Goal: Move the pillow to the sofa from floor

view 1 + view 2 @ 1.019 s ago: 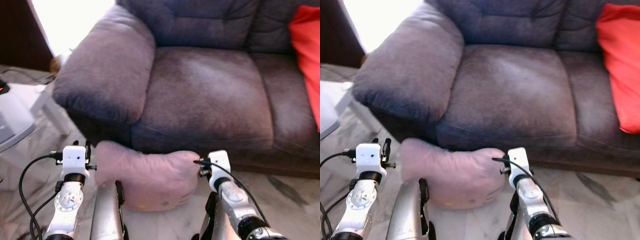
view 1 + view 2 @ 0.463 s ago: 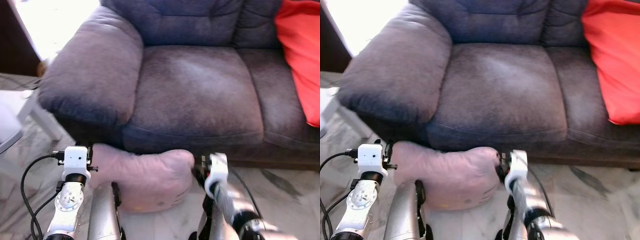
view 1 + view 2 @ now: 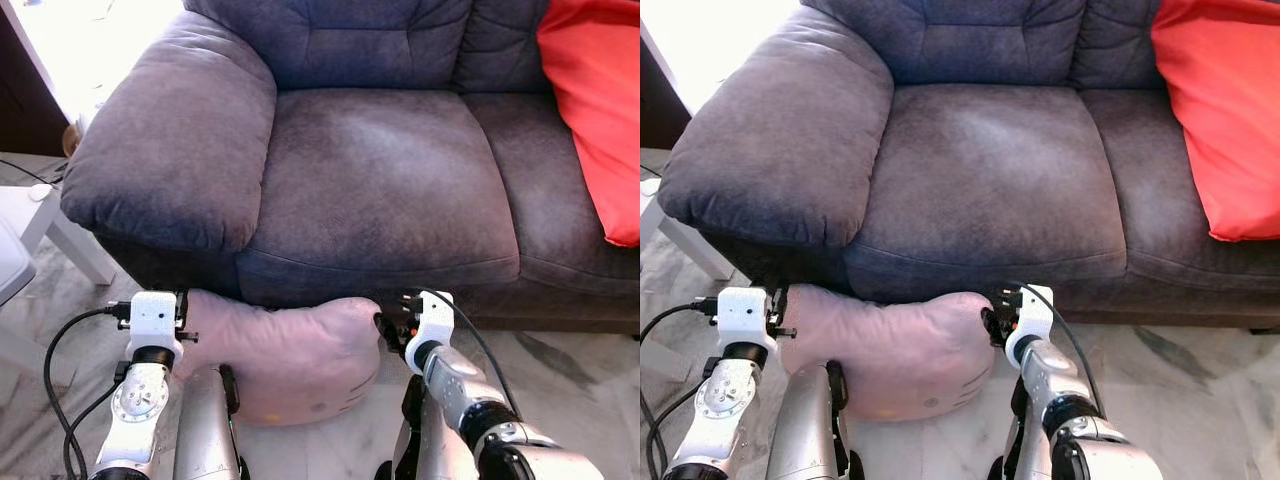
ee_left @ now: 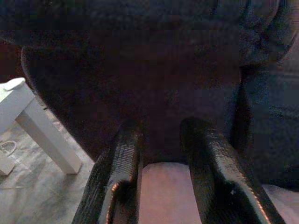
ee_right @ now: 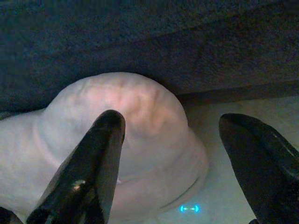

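I see the pillow [image 3: 285, 358], pale pink, lying on the floor [image 3: 580, 375] and pressed up against the front of the sofa [image 3: 380, 180], below the seam where the armrest meets the seat cushion. My two arms flank it. The left pincer [image 4: 161, 140] sits at the pillow's left end, close under the armrest; through its wrist camera the fingers [image 4: 119, 177] stand a little apart with pink fabric showing between them, released and not pinching anything. The right pincer [image 5: 173, 140] is at the pillow's right end, its fingers spread wide, one finger [image 5: 93, 163] lying over the pillow's rounded bulge and the other out over bare floor, so it grips nothing either. The sofa seat above is dark grey, and a red cushion [image 3: 595, 100] leans against the backrest on the right. A white surface's leg [image 3: 75, 245] stands on the marbled floor beside the armrest, left of my left arm.
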Robot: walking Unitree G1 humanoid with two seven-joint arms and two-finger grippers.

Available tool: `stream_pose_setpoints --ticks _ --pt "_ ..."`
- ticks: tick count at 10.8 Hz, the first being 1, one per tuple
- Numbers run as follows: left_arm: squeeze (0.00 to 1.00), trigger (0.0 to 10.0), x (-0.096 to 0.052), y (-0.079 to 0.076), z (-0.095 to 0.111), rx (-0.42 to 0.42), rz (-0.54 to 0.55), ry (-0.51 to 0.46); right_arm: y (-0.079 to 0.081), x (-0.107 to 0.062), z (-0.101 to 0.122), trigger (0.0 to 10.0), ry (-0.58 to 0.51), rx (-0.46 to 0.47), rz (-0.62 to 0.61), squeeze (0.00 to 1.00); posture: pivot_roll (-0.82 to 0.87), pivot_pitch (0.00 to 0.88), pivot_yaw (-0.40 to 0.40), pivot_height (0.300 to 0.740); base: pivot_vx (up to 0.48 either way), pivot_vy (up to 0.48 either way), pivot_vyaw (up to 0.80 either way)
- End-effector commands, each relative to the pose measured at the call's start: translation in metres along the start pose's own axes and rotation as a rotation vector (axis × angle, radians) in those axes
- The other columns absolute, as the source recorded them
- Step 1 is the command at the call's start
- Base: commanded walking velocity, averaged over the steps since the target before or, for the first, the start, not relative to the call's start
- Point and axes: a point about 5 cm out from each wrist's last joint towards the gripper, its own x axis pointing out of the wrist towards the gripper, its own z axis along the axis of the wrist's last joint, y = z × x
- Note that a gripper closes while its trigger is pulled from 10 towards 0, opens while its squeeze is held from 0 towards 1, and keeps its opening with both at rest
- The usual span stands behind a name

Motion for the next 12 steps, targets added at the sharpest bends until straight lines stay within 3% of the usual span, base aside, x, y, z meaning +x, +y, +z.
stream_pose_setpoints --ticks 1,3,4,8,12 --pt "0.0 10.0 0.0 -0.004 0.004 -0.023 -0.015 -0.011 -0.001 0.0 0.001 10.0 0.0 0.027 -0.002 0.0 0.1 0.211 -0.055 0.476 0.0 0.0 0.0" --pt "0.0 10.0 0.009 -0.006 0.029 -0.024 -0.02 -0.1 0.006 0.002 0.005 10.0 -0.002 0.02 0.029 0.0 0.11 0.242 -0.061 0.476 0.0 0.0 0.0" --pt "0.0 10.0 0.011 -0.002 0.053 -0.041 -0.009 -0.171 0.01 0.003 0.006 10.0 0.001 0.017 0.046 0.0 0.13 0.275 -0.06 0.476 0.0 0.0 0.0" --pt "0.0 10.0 -0.003 0.011 0.113 -0.035 0.008 -0.314 0.016 0.003 0.001 10.0 0.005 -0.008 0.101 0.0 0.17 0.335 -0.07 0.476 0.0 0.0 0.0" --pt "0.0 10.0 -0.02 -0.004 0.136 -0.068 -0.041 -0.319 0.017 0.004 0.02 10.0 -0.126 0.09 0.14 0.0 0.19 0.382 -0.085 0.476 0.0 0.0 0.0"
